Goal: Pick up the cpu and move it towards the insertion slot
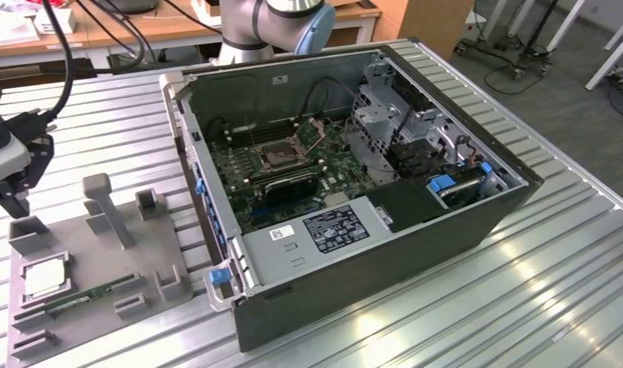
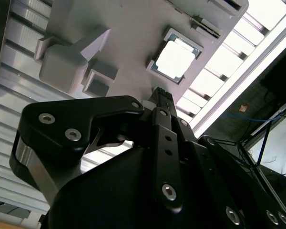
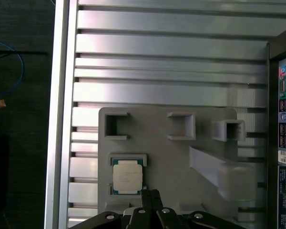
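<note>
a: how far along is the pick?
b: not begun, as far as i can judge. the cpu (image 1: 45,277) lies in its nest on the grey fixture plate (image 1: 81,257), which rests on the ribbed metal surface (image 1: 516,299) at the exterior view's left, beside the open computer case (image 1: 393,261). nothing is lifting it
a: and the gripper?
b: the gripper (image 1: 14,207) hangs above the plate, near the chip but apart from it. in both wrist views its fingertips look pressed together with nothing between them, so i read it as closed and empty. in the first wrist view the gripper (image 3: 151,193) sits just beside one edge of the cpu (image 3: 127,176), not over its middle
a: so what's left?
b: all of it, i'd say: the grasp, the lift and the carry across to the insertion slot (image 1: 280,156), which sits inside the case on the green board (image 1: 234,175), well apart from the chip
a: which way does the chip point?
b: it lies flat, silvery top up. it's square, so it has no real long axis. its edges run parallel to the plate's edges, with grey brackets (image 3: 127,157) at two opposite sides. the thin green memory stick (image 1: 86,295) lies on the same plate, just beside it
</note>
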`<act>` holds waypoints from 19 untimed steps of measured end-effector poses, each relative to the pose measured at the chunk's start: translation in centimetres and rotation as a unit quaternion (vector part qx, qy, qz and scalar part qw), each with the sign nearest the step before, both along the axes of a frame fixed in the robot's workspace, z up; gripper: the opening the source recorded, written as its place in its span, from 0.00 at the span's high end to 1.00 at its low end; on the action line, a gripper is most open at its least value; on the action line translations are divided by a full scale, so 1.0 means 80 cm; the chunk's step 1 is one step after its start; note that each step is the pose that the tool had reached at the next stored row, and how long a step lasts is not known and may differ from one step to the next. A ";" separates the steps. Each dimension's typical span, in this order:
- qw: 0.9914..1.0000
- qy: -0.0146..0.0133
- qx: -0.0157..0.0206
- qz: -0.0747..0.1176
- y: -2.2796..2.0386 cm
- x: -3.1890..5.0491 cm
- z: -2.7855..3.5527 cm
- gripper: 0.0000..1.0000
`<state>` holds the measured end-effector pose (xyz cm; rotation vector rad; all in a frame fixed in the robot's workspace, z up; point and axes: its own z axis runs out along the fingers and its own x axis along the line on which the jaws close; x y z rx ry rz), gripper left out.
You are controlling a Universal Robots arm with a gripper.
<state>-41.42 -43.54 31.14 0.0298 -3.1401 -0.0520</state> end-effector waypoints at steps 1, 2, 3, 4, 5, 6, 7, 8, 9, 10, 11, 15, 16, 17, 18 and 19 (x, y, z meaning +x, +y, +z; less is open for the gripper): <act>1.000 0.000 0.000 0.000 -0.0004 0.000 -0.0009 0.89; 1.000 0.000 0.000 0.000 -0.0008 -0.001 -0.0018 0.89; 1.000 0.000 0.000 0.000 -0.0011 -0.001 -0.0026 0.89; 1.000 0.000 0.000 0.000 -0.0015 -0.002 -0.0034 0.89; 1.000 0.000 0.000 0.000 -0.0017 -0.002 -0.0040 0.89; 1.000 0.000 0.000 0.000 -0.0021 -0.002 -0.0048 0.89; 1.000 0.000 0.000 0.000 -0.0023 -0.003 -0.0055 0.89; 1.000 0.000 0.000 0.000 -0.0026 -0.003 -0.0062 0.89; 1.000 0.000 0.000 0.000 -0.0028 -0.003 -0.0068 0.89; 1.000 0.000 0.000 0.000 -0.0029 -0.003 -0.0072 0.89; 1.000 0.000 0.000 0.000 -0.0031 -0.003 -0.0076 0.89; 1.000 0.000 0.000 0.000 -0.0036 -0.004 -0.0106 0.89; 1.000 0.000 0.000 0.000 -0.0037 -0.004 -0.0115 0.89; 1.000 0.000 0.000 0.000 -0.0037 -0.005 -0.0122 0.89; 1.000 0.000 -0.001 0.000 -0.0037 -0.005 -0.0131 0.89; 1.000 0.000 -0.001 0.000 -0.0037 -0.005 -0.0139 0.89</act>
